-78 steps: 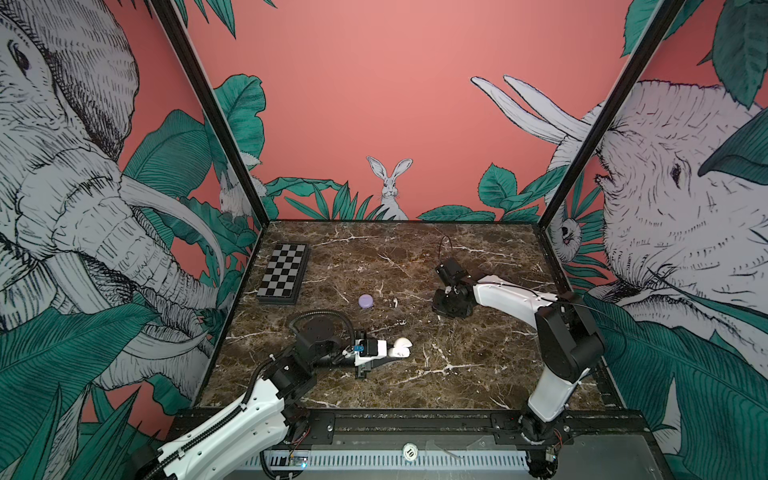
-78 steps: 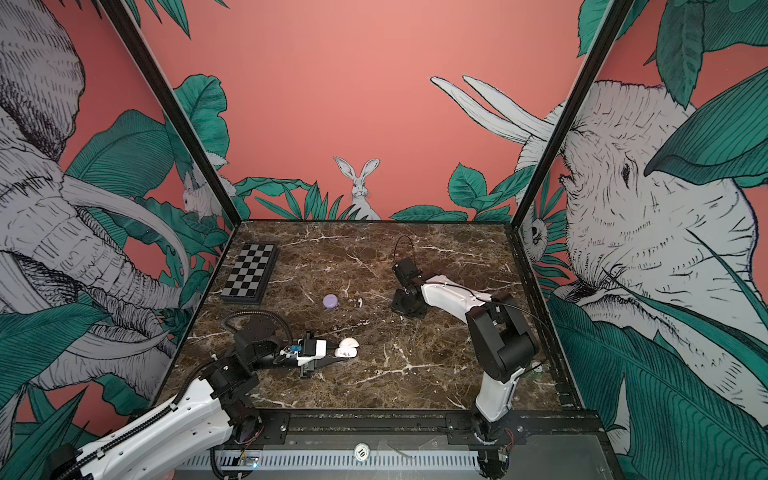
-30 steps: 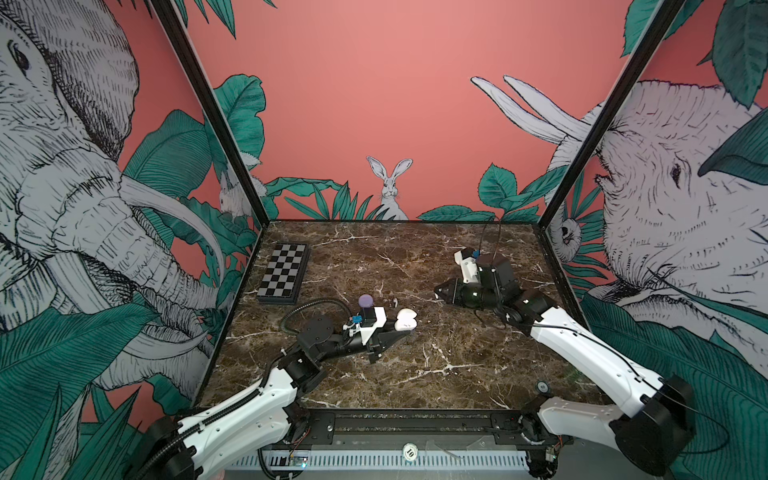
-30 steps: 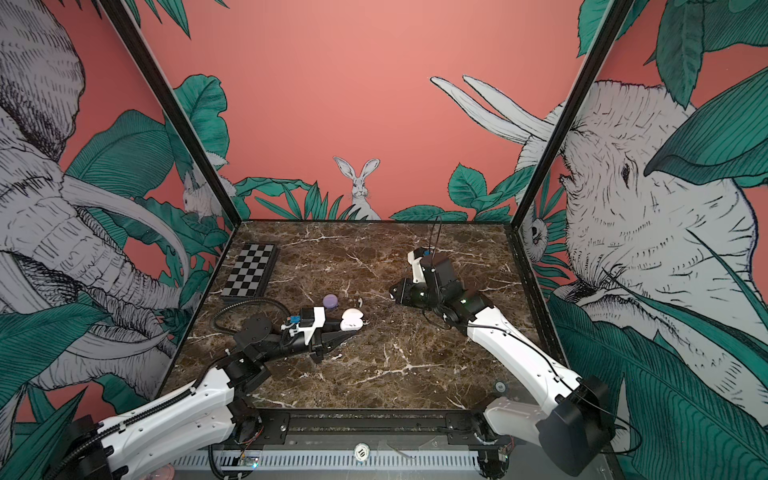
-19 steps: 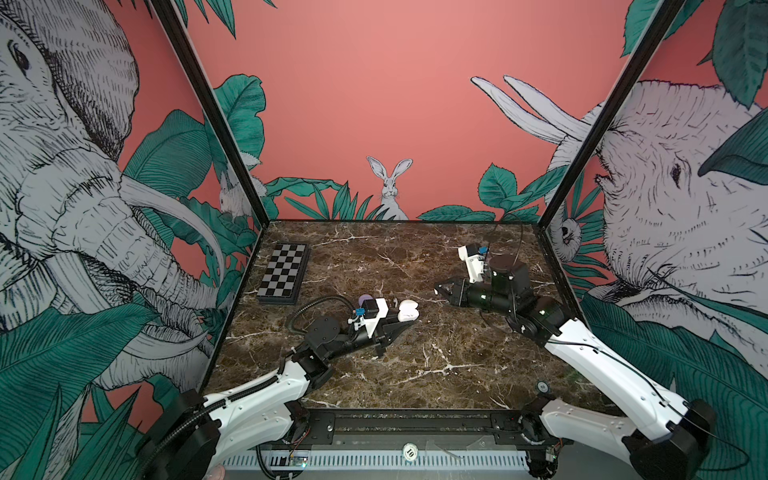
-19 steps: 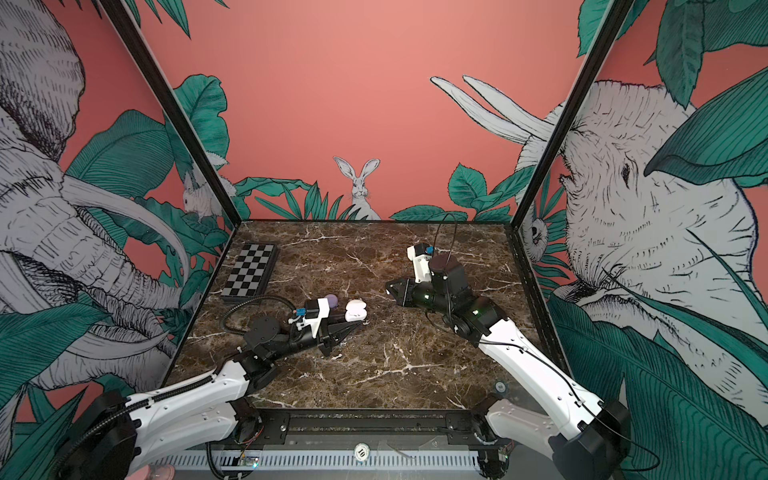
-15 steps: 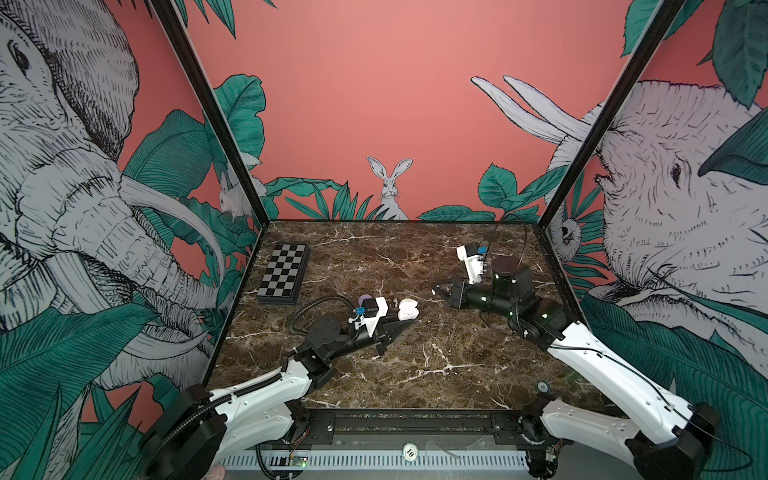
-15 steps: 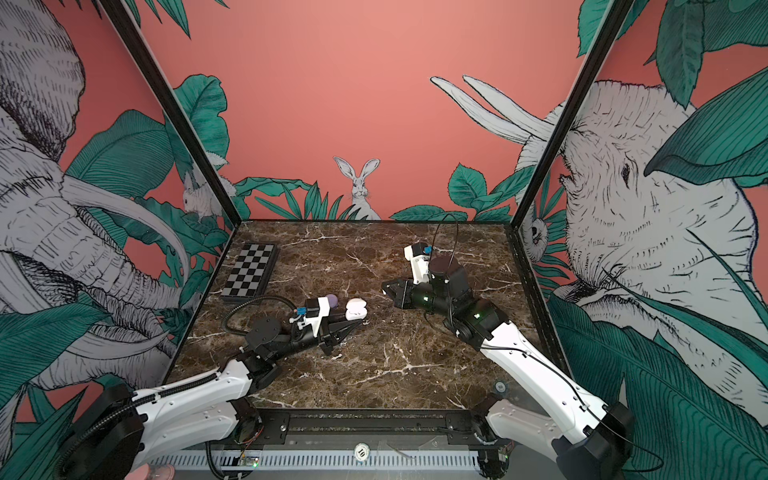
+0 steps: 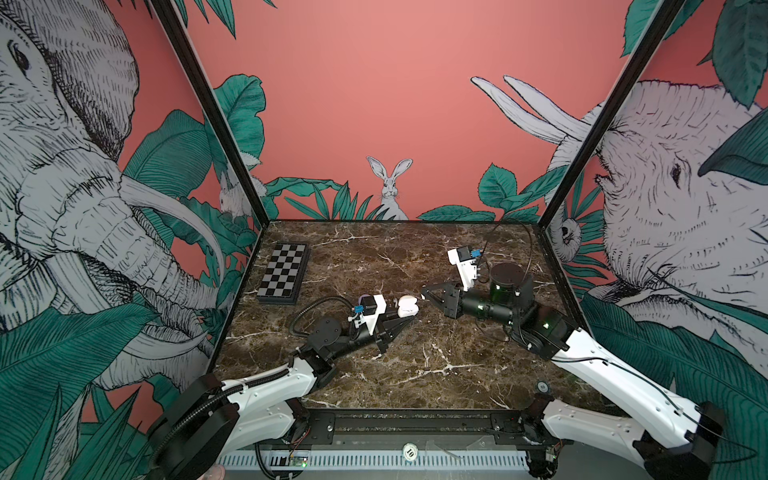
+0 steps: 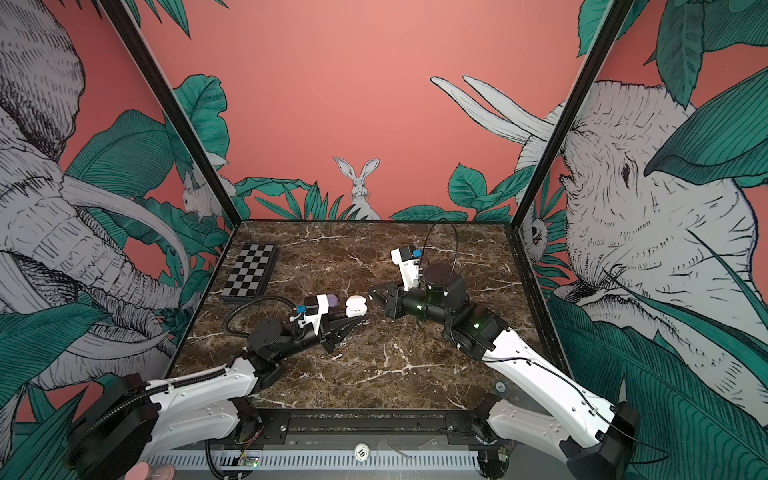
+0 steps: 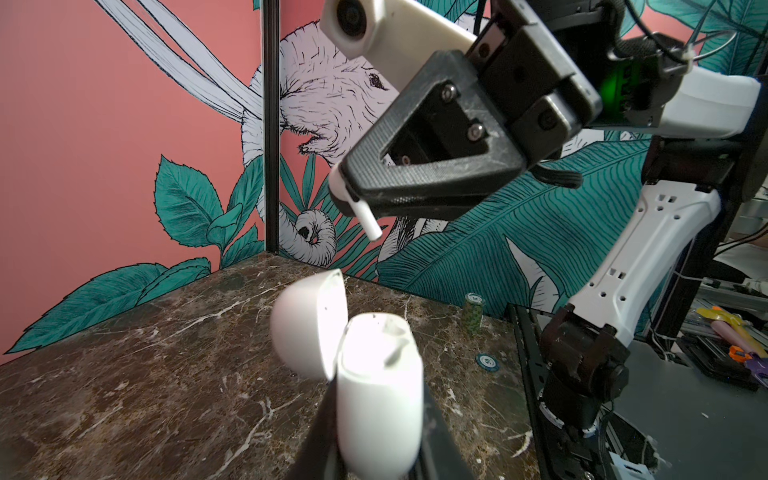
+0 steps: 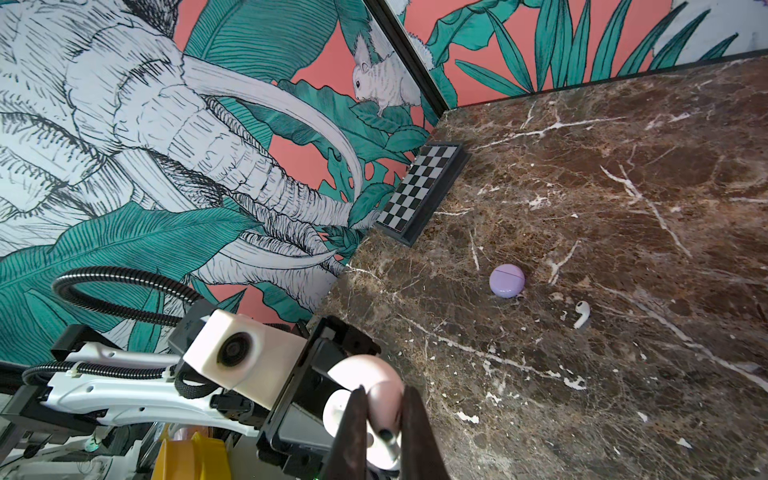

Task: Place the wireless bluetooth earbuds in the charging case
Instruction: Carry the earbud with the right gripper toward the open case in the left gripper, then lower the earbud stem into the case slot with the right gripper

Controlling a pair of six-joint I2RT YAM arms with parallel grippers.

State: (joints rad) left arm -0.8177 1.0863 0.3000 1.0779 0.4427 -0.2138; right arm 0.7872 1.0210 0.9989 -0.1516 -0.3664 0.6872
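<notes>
right pincer: pressed together on a white earbud, head pinched between the tips, stem sticking out and angled toward the case mouth

left pincer: clamped on the base of the white charging case, lid swung open, sockets facing the earbud

clear gap between the stem tip and the open lid, not touching. In both top views my two pincers meet nearly tip to tip around mid-table, with the right pincer's tips just beside the case

case looks lifted clear of the marble table, but the angle is poor so can't confirm

right wrist view: the earbud between my fingers is blurred, the open case sits right behind it

outward: second white earbud lying loose on the marble, closed lilac case near it but apart; in the top views that lilac case is mostly hidden behind my left wrist camera

chessboard flat by the left wall, well apart

green chip stack and one flat chip near the table edge on my right side
</notes>
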